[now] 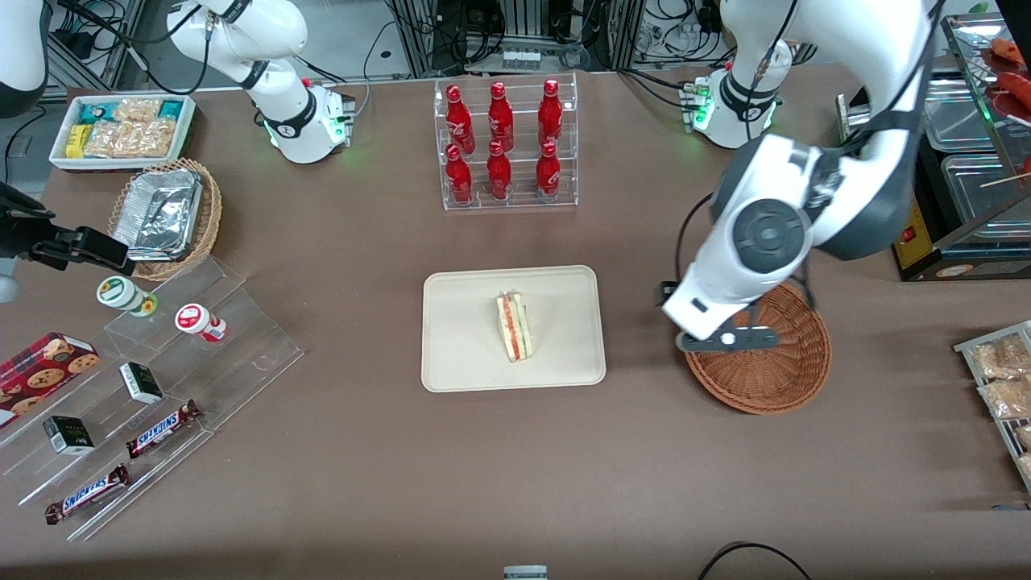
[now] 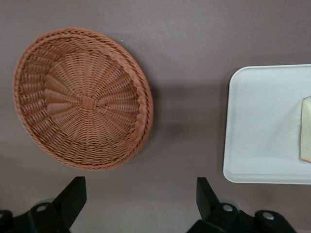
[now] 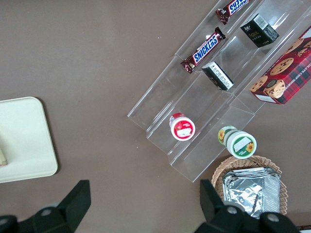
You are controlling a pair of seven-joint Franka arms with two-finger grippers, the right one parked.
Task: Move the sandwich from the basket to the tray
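While the sandwich [image 1: 514, 326] lies on the tray [image 1: 459, 354], the hand [image 2: 141, 201] hangs fingers spread wide, holding nothing, above the basket [image 2: 82, 97], tray beside it.

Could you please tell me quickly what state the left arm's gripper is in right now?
Left gripper: open and empty, above the table between the round reddish-brown wicker basket and the cream rectangular tray.
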